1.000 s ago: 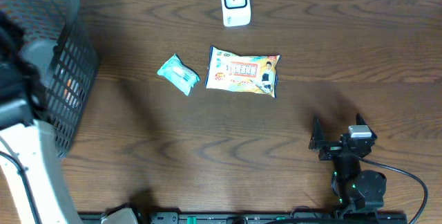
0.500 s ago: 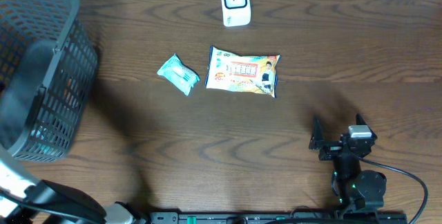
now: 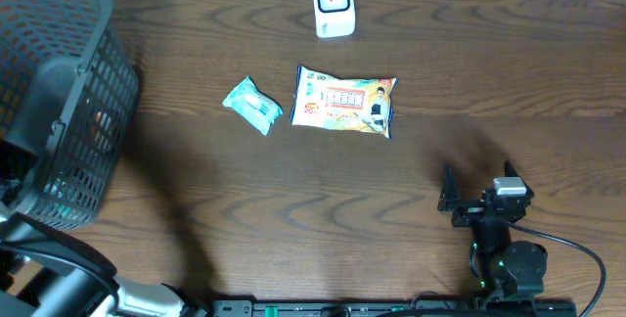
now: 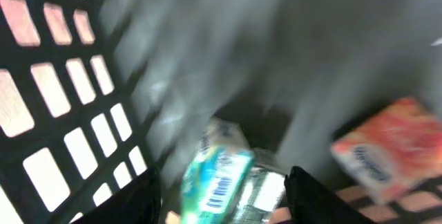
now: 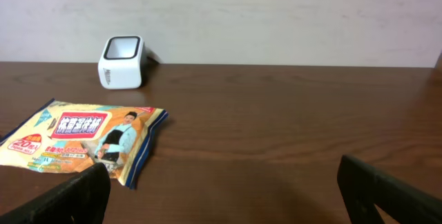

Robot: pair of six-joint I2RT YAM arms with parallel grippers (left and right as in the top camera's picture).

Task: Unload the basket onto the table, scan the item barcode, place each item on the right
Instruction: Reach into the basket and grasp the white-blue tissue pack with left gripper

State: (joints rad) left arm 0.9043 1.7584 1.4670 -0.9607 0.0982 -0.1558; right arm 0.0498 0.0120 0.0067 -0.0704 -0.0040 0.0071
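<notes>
The teal packet (image 4: 215, 175) is lying on the floor of the black mesh basket (image 3: 110, 38) at the left end of the desk (image 3: 293, 219). In the blurred left wrist view its long axis is running roughly up and down the frame, leaning a little to the right at the far end, with its barcode (image 4: 219, 195) facing the camera at the near end. It is sitting between the jaws of the left gripper (image 4: 222, 200), closer to the left finger, with a gap showing on each side. Those jaws are standing partly open and are gripping nothing that the blur lets me see. An orange packet (image 4: 387, 148) is lying to the right of it in the basket. The right gripper (image 5: 228, 196) is resting near the desk's front edge, jaws spread wide and holding nothing, facing the white scanner (image 5: 121, 61) and a printed snack pouch (image 5: 86, 137).
</notes>
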